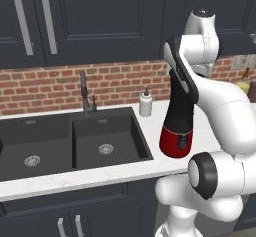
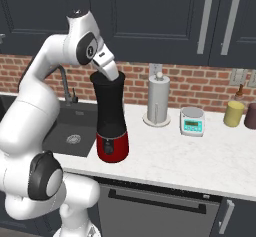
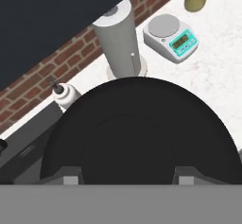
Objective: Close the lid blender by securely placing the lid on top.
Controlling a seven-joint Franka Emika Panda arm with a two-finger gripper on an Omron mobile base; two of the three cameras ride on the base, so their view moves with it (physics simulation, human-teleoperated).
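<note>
While my two-finger gripper [image 2: 109, 74] sits on top of the tall black-jarred, red-based blender [image 2: 111, 123], on the white counter [image 2: 190, 156] beside the dark sink [image 1: 75, 143], I press straight down, centred; its jaw spacing I cannot tell.

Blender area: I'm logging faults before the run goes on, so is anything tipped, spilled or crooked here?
Nothing stands out. The blender stands upright on the counter, its black top sits level, and the claw hangs right over it. Paper towel holder, scale and pump bottle stand upright; no spills.
</note>
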